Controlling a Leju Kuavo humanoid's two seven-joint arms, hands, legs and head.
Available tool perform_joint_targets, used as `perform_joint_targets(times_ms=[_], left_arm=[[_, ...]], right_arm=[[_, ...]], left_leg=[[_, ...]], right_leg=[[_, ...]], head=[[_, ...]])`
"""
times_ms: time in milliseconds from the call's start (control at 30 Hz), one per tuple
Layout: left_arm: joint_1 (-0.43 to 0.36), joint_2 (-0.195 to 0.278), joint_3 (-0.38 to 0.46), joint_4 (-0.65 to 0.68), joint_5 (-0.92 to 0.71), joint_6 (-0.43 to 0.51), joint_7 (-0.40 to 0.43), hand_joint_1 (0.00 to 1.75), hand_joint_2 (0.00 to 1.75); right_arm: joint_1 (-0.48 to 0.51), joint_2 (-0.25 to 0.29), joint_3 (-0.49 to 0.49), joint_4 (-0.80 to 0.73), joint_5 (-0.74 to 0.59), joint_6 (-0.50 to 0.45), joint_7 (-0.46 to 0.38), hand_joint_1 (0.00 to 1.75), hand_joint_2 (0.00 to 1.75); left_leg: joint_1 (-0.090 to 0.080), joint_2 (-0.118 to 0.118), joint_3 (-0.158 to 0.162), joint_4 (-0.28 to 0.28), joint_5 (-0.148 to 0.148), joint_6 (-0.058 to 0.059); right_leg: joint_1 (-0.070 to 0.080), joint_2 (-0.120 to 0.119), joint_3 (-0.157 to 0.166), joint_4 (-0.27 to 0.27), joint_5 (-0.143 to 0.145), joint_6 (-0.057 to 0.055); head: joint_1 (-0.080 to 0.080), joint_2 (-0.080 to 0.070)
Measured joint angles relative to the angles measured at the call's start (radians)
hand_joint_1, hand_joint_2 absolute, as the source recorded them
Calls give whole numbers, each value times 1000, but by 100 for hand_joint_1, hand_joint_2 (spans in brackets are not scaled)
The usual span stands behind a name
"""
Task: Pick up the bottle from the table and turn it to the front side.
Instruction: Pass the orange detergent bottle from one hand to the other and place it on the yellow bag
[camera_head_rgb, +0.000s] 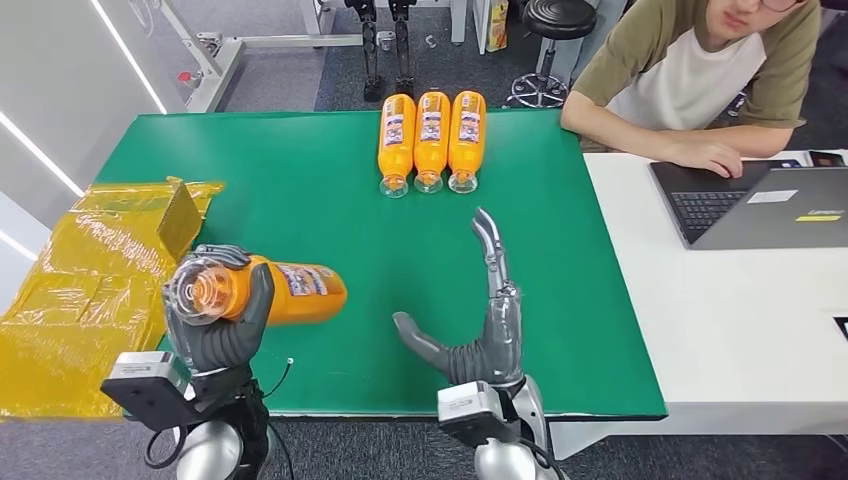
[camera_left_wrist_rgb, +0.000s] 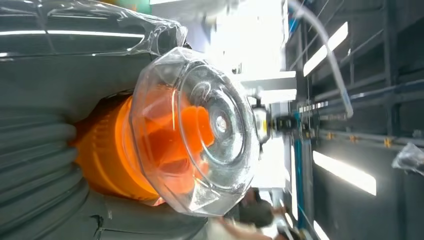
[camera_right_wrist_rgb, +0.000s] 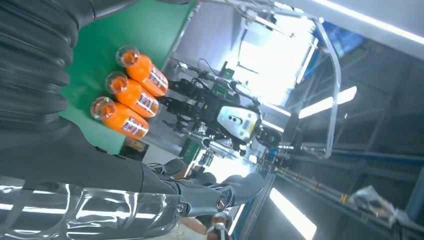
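Turning step: the left hand (camera_head_rgb: 215, 335) grips the bottle (camera_head_rgb: 262, 291) lifted over the green table (camera_head_rgb: 300, 190), label side up; right hand (camera_head_rgb: 482, 335) spread, holding nothing.

Your left hand (camera_head_rgb: 215, 320) grips the bottle (camera_head_rgb: 265, 290) with fingers wrapped around it, while your right hand (camera_head_rgb: 480, 330) is open, fingers extended forward.

Black stool (camera_head_rgb: 559, 18) on grey floor (camera_head_rgb: 280, 80)
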Motion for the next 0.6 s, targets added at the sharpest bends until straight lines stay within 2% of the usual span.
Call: perform_joint_targets(times_ms=[167, 333, 433, 600], left_arm=[[25, 46, 83, -43, -200, 54, 73, 175, 175], [92, 128, 198, -91, -457, 134, 145, 175, 175], [121, 164, 245, -114, -481, 141, 150, 175, 175], [137, 186, 269, -133, -488, 141, 150, 175, 175]], right_arm=[[34, 13, -19, -83, -40, -48, -46, 0, 175], [102, 14, -35, -135, -141, -59, -157, 0, 175], [122, 14, -41, -143, -157, -59, -179, 0, 175], [130, 14, -43, -149, -159, -59, -181, 0, 175]], left_leg=[[0, 0, 0, 0, 0, 0], [0, 1, 0, -1, 0, -1], [0, 1, 0, -1, 0, -1], [0, 1, 0, -1, 0, -1]], right_leg=[[0, 0, 0, 0, 0, 0], [0, 2, -1, 0, -1, -1], [0, 1, -2, 0, -1, -2], [0, 1, -1, 0, -1, -1]], head=[[0, 0], [0, 0], [0, 0], [0, 0]])
